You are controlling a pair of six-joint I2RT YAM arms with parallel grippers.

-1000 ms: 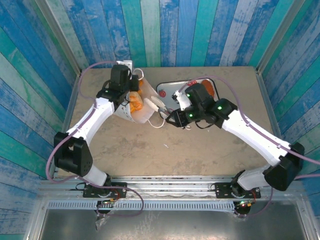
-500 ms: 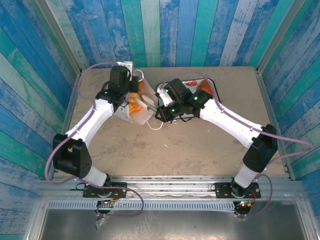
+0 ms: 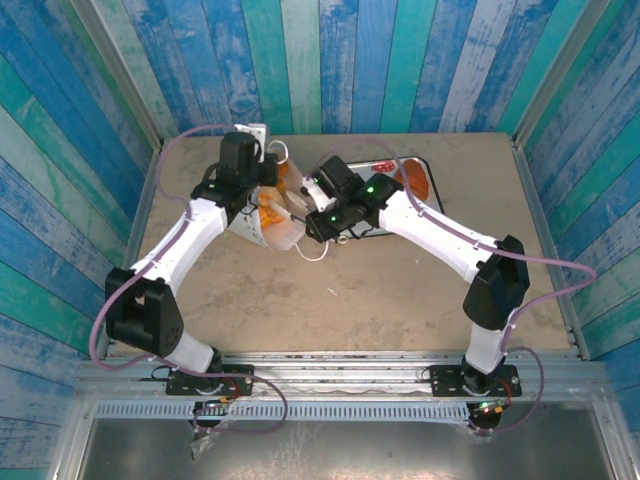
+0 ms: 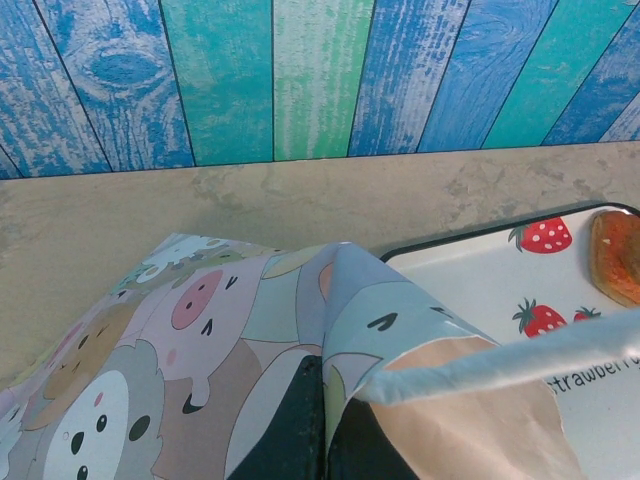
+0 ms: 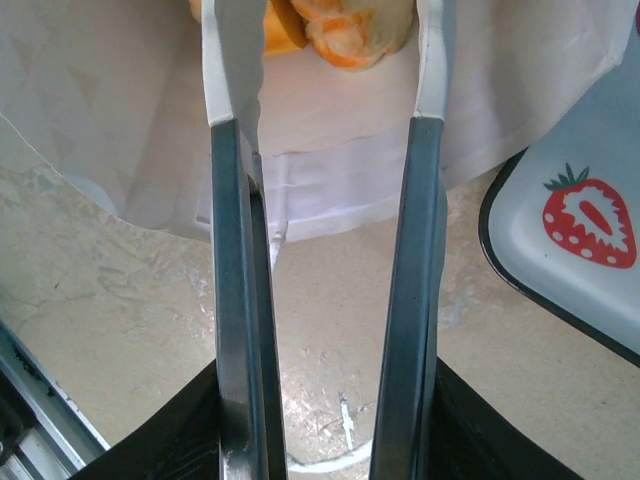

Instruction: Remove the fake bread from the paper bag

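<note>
The paper bag (image 3: 280, 232) lies tipped on the table with its mouth toward the tray. Its printed side (image 4: 200, 320) shows cartoon pigs, and its cord handle (image 4: 520, 352) hangs loose. My left gripper (image 3: 258, 187) is shut on the bag's upper edge, which is pinched between the dark jaws (image 4: 325, 410). Orange fake bread (image 3: 268, 207) shows inside the bag. My right gripper (image 3: 297, 205) is open at the bag's mouth. Its white-tipped fingers (image 5: 232, 70) stand either side of a golden roll (image 5: 350, 22); I cannot tell if they touch it.
A strawberry-print white tray (image 3: 368, 180) with a dark rim sits right of the bag, and one orange pastry (image 3: 413, 178) lies at its far right. The tray's corner (image 5: 560, 250) is close beside my right fingers. Blue-green plank walls enclose the table.
My right arm has swung left from over the tray to the bag's mouth, and its jaws have spread a little wider. The left gripper and the bag have stayed put.
</note>
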